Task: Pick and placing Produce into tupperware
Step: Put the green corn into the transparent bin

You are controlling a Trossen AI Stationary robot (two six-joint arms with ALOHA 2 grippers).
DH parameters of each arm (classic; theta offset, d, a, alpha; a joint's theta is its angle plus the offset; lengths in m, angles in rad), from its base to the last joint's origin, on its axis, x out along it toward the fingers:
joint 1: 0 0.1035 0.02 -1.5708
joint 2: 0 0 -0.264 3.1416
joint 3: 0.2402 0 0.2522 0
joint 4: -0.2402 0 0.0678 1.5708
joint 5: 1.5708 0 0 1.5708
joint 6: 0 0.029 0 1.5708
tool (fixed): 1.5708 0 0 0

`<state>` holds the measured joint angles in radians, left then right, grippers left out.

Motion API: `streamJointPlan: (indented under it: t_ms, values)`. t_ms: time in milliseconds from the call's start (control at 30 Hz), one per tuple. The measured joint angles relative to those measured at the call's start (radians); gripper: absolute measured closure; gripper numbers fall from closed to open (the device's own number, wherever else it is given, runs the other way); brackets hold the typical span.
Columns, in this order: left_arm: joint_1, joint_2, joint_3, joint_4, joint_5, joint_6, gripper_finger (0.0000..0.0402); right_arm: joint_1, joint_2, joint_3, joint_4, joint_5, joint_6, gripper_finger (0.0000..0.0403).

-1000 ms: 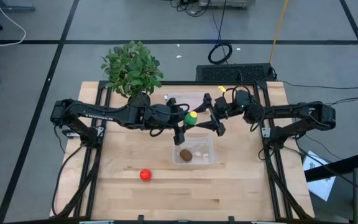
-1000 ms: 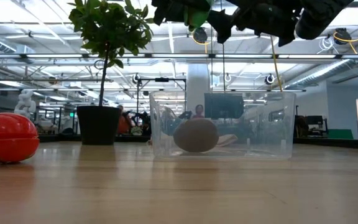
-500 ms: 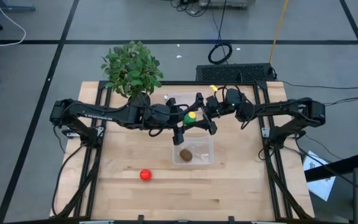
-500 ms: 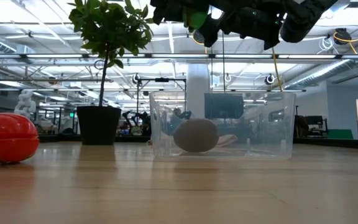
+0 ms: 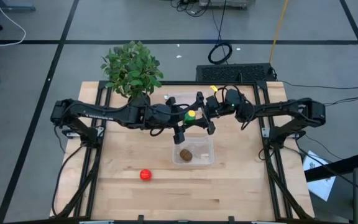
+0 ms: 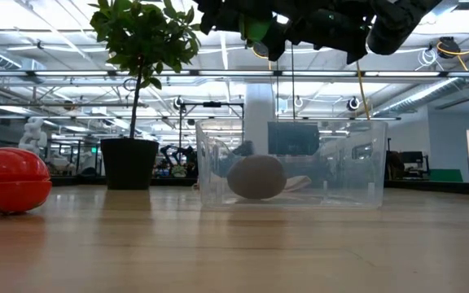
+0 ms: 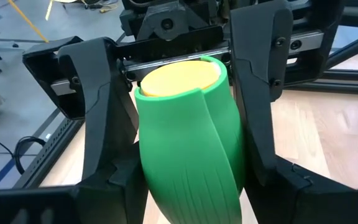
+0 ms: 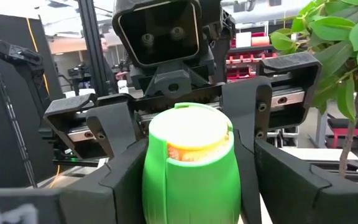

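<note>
The elongated green produce point(image 5: 190, 116), with a yellow end, hangs in the air above the far edge of the clear tupperware point(image 5: 205, 160). My left gripper point(image 5: 182, 120) is shut on it. My right gripper point(image 5: 199, 115) is open, and its fingers point(image 7: 260, 93) stand on either side of the yellow end. The brown kiwi-like one point(image 5: 185, 154) lies inside the tupperware; the low view point(image 6: 256, 177) shows it resting on the floor of it. The round red one point(image 5: 145, 175) sits on the table near the front left. My left gripper pinches the green produce between its two fingers at the sides of its green body. The fingers come level from the table's left and reach across it. It stands about upright, lifted clear, yellow end up.
A potted leafy plant point(image 5: 131, 68) stands at the table's far left. A flat translucent piece point(image 5: 171, 98) lies at the far edge behind the grippers. A pale object point(image 5: 201, 155) also lies in the tupperware. Bare wood stretches along the near edge point(image 5: 229, 193).
My right gripper has gone toward the table's left, toward the green produce, until its open fingers stand around the yellow end. My left gripper has kept the green produce in the air at about the same place.
</note>
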<state>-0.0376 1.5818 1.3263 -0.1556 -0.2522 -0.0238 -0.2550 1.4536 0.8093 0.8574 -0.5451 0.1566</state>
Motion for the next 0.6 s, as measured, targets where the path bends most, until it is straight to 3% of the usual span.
streamJointPlan:
  t_ms: [433,600]
  values:
    - [-0.007,-0.004,0.001,-0.003,-0.015,0.016,0.0185,-0.001,0.000,0.000,0.008,-0.011,0.003,0.0162]
    - [-0.017,-0.013,0.001,-0.012,-0.015,0.030,0.0150,0.000,0.000,0.001,0.009,-0.013,0.004,0.0162]
